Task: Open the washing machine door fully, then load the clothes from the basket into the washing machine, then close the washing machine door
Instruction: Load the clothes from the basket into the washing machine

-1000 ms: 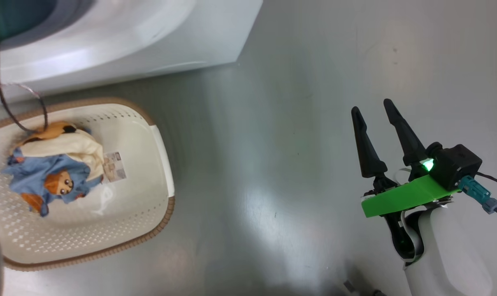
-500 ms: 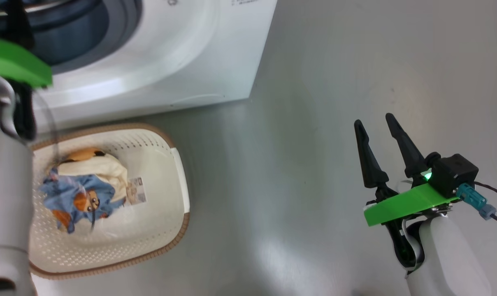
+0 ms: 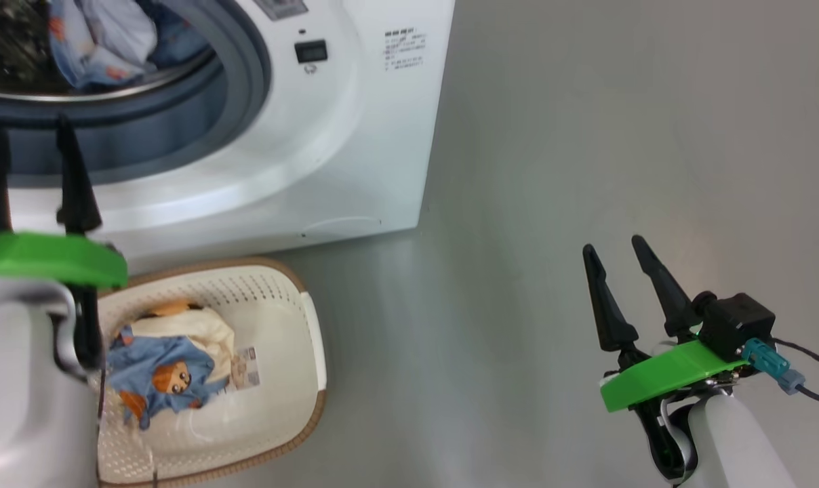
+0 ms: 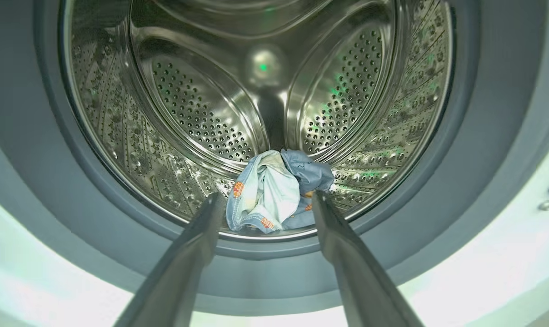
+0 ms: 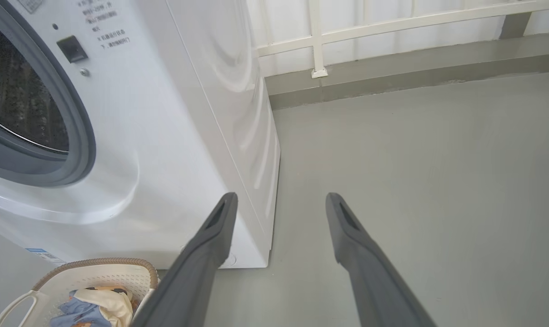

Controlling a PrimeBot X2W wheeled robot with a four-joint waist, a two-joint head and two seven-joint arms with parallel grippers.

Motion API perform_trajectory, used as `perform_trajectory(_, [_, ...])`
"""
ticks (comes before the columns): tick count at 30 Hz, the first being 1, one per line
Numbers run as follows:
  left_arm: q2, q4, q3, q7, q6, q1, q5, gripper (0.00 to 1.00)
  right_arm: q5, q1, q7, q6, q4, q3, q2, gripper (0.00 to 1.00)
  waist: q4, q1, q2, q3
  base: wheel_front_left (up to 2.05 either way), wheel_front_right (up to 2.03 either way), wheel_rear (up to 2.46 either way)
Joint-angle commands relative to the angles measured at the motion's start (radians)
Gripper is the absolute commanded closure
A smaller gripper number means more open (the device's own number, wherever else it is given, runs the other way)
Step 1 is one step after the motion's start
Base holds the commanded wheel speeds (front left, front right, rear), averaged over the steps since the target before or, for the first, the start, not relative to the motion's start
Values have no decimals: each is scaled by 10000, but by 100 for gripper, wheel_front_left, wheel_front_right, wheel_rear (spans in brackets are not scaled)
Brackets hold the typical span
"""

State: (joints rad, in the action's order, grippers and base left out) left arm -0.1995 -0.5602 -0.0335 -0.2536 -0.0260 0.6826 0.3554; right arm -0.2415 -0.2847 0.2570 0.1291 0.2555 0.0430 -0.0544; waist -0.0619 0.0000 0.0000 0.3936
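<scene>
Grey floor [image 3: 518, 203] runs under a white washing machine [image 3: 369, 135], whose steel drum [image 4: 188, 113] stands uncovered inside its grey gasket [image 4: 29, 136]. The left jaws are spread wide and hold nothing. Their dark fingers [image 4: 190, 254] point into the drum mouth, and one crumpled bear-print garment [image 4: 270, 195] lies just beyond and between the tips, on the drum's lower wall. The right jaws are also wide apart and empty, over bare floor beside the machine's corner.

More clothes [image 3: 172, 369] sit bunched in the basket [image 3: 281, 407], below and behind the left jaws and well apart from the right ones. This is light blue bear print with a cream piece [image 3: 199, 332] tucked against it.

I judge the heap soft, light and limp, so it will sag and trail once lifted and may catch on the basket's perforated wall. The best hold looks like the raised fold on top of the bundle. A deep pinch there should bring blue and cream away together. The basket itself seems light enough to shift.
</scene>
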Motion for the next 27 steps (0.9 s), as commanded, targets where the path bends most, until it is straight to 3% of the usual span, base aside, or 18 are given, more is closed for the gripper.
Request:
perform_trajectory(1, [-295,727,396,-81,130,-580,-160,0,-3,214,48,16,-157,213,42,0,-27,0,0,-597,0,0,0])
perform_trajectory(9, [192,2638,1023,-81,345,-2709,-564,0,60,534,48,16,-116,53,42,0,-2,0,0,-1427,0,0,0])
perform_trajectory(15, [575,3770,1223,-81,253,-4453,-1106,0,147,838,48,16,-104,22,42,0,49,0,0,-2009,0,0,0])
perform_trajectory(27, [1141,4791,1632,-82,171,-6499,-1586,0,126,1238,48,16,-27,116,42,0,161,0,0,-2821,0,0,0])
